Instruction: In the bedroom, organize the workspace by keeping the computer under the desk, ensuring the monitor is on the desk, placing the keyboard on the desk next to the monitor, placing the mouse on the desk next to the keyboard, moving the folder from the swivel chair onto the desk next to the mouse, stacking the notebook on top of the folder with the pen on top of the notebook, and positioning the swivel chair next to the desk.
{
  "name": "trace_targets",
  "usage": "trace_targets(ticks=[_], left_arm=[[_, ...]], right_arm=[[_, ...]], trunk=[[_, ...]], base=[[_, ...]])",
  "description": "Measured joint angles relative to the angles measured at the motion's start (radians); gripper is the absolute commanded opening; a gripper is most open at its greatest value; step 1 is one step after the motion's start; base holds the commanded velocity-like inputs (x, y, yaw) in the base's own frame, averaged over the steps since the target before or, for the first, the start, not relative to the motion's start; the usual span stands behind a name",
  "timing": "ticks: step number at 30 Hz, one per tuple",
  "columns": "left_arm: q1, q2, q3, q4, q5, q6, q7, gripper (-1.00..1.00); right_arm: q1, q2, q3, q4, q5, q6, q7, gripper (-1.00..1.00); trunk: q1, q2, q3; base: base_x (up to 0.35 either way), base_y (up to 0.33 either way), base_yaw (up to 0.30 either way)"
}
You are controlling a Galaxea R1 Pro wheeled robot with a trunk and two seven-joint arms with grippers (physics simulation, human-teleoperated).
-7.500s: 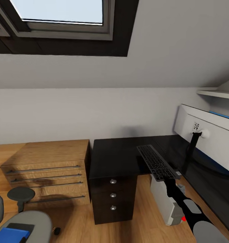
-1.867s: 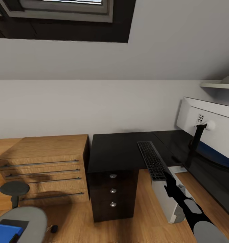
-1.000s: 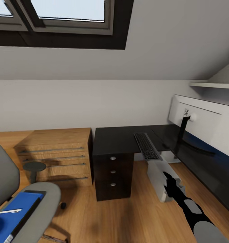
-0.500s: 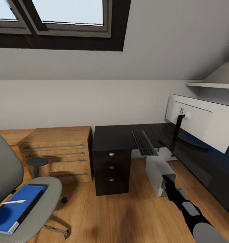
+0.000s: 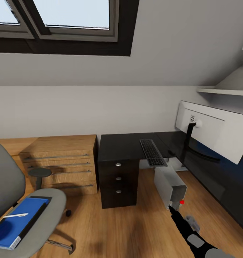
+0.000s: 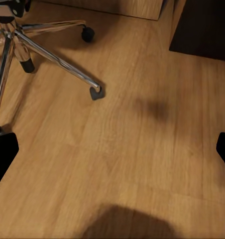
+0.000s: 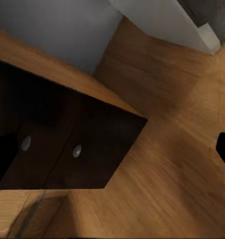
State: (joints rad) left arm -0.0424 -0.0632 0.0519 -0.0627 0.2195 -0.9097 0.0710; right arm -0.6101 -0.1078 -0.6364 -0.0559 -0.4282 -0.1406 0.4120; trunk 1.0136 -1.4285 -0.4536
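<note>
Head view, largest to smallest. One desk [image 5: 128, 147], L-shaped with a glossy black top, runs along the wall and down the right side; its drawer unit carries three silver knobs. Left of it stands one oak chest [image 5: 60, 161] with bar handles. One chair [image 5: 14, 200], grey, sits at lower left, well apart from the desk. One monitor [image 5: 214, 132] stands on the desk's right wing, white back showing. One computer [image 5: 170, 186], a light grey tower, stands on the floor at the desk's inner corner, partly under the top. One folder [image 5: 17, 222], bright blue, lies flat on the chair seat, a thin white pen [image 5: 15, 215] on top of it. One keyboard [image 5: 152, 152] lies on the desk, its near end at the edge.

The folder looks light and fairly stiff but thin; I judge it best pinched at an edge overhanging the seat, and the pen could roll off if it tilts.

The right gripper [image 5: 173, 214] hangs empty above the floor near the tower. In the right wrist view its fingertips [image 7: 224, 149] stand wide apart, nothing between. In the left wrist view the left gripper's fingertips [image 6: 3, 154] are likewise spread, over bare floor beside the chair's chrome base [image 6: 43, 50].
</note>
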Motion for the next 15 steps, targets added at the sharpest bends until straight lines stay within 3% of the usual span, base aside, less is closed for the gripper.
trace_targets(ticks=[3,4,5,6,8,15], left_arm=[[0.0,0.002,0.0,-0.009,0.0,0.02,-0.001,1.0],[0.0,0.004,0.0,-0.014,0.0,0.038,-0.002,1.0],[0.0,0.004,0.0,-0.014,0.0,0.038,-0.002,1.0],[0.0,0.005,0.0,-0.019,0.0,0.06,-0.002,1.0],[0.0,0.006,0.0,-0.027,-0.001,0.089,-0.002,1.0],[0.0,0.006,0.0,-0.08,-0.004,0.226,0.001,1.0]], right_arm=[[0.022,-0.001,0.0,0.034,0.071,-0.112,-0.001,1.0],[0.045,-0.001,0.001,0.047,0.118,-0.184,-0.003,1.0],[0.046,-0.001,0.001,0.047,0.12,-0.187,-0.003,1.0],[0.072,-0.001,0.002,0.055,0.163,-0.252,-0.005,1.0],[0.098,-0.001,0.003,0.061,0.204,-0.312,-0.006,1.0],[0.151,-0.001,0.003,0.069,0.272,-0.411,-0.024,1.0]], trunk=[[-0.012,0.021,0.009],[-0.015,0.028,0.012],[-0.019,0.035,0.016],[-0.023,0.042,0.019],[-0.031,0.056,0.025],[-0.058,0.105,0.047]], base=[[0.0,0.0,0.0],[0.0,0.0,0.0],[0.0,0.0,0.0],[0.0,0.0,0.0],[0.0,0.0,0.0],[0.0,0.0,0.0]])
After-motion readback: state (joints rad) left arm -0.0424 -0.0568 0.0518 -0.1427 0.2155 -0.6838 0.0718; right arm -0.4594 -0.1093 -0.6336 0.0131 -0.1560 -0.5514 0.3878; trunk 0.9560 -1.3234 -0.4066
